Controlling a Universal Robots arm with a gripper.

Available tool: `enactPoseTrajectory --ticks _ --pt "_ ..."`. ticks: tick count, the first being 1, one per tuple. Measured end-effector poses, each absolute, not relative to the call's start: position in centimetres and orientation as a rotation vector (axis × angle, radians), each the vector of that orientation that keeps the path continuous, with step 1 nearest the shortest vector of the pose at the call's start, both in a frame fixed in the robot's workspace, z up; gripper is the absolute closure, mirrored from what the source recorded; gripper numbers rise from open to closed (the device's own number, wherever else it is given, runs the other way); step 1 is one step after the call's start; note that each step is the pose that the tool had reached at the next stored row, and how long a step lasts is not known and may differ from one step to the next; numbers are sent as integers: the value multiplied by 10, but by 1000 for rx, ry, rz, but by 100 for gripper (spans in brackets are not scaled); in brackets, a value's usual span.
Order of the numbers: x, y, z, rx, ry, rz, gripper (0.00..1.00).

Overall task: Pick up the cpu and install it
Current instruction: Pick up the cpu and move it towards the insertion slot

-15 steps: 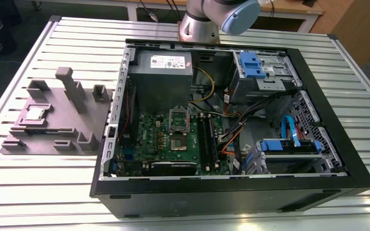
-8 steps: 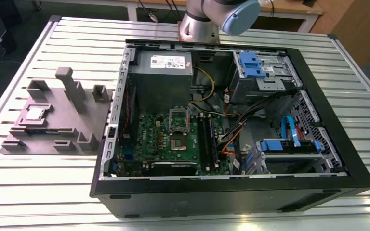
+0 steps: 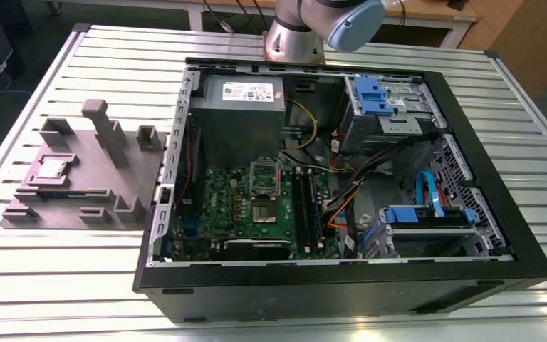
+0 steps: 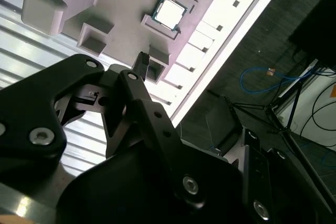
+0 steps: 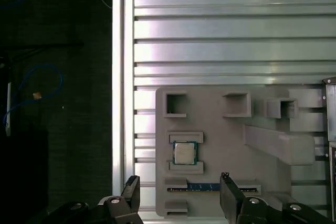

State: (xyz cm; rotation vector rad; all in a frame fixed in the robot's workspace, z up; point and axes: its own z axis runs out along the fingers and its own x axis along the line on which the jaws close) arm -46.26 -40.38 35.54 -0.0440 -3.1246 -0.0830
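slatted metal counter | open PC case — green motherboard inside | grey block tray beside case, exterior view's left | pincer above tray — spread wide, holding nothing | cpu seated in tray recess, untouched

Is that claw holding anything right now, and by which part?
Nothing is held. The gripper is open and empty; the cpu lies on the grey tray.

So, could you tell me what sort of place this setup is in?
Likely a robotics lab or workshop bench: a robot arm rises by an open computer case on a slotted aluminium table, and a grey fixture tray beside the case holds the cpu.
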Motion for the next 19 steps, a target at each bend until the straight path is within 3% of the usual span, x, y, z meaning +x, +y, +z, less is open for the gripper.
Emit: enactPoseTrajectory --ticks 19 --pt "-461 -404 348 -44 -3124 -83 29"
